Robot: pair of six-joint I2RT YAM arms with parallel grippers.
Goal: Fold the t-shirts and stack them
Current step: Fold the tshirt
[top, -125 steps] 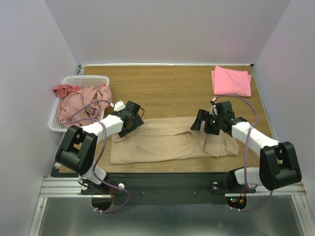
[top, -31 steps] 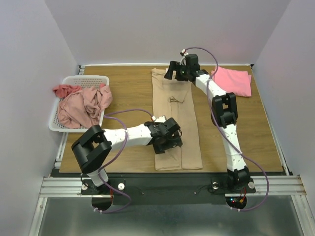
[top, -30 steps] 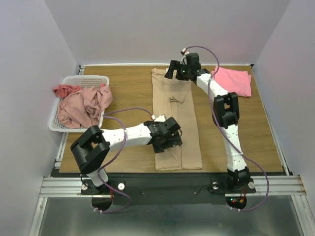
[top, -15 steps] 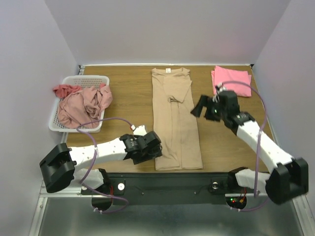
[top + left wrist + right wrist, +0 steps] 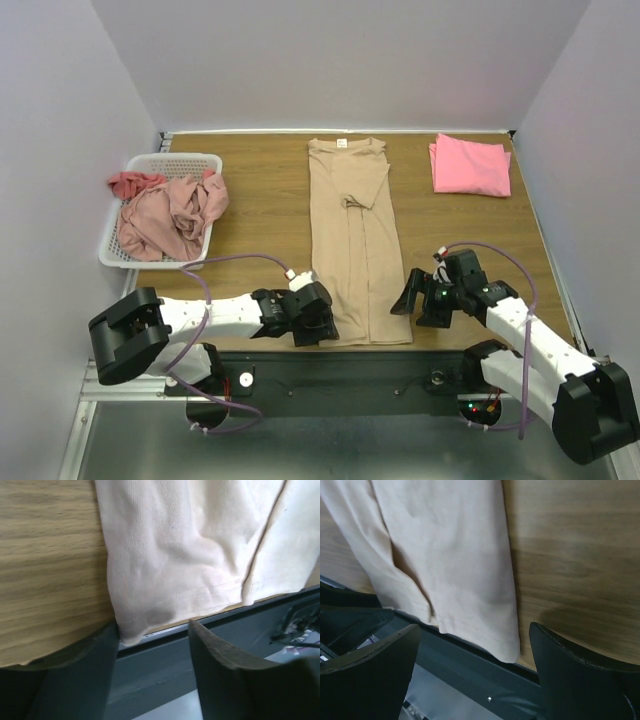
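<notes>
Down at the near edge, the left gripper sits low at the near-left corner of the tan t-shirt. Its jaws are apart, and in the left wrist view the hem corner droops over the table edge right beside the left-hand finger, with nothing pinched. Over on the other side, the right gripper is down at the near-right corner with its fingers spread wide. The right wrist view shows the hem corner of the tan t-shirt hanging in the gap between them, touching neither. Below the hem runs the dark rail. Moving up the table, the tan t-shirt lies as a long narrow strip, sleeves folded in, hem near and collar at the far edge. To the left, the white basket holds a crumpled dusty-pink shirt and a salmon-red shirt. In the far right corner, a pink t-shirt lies folded flat, well apart from both grippers
</notes>
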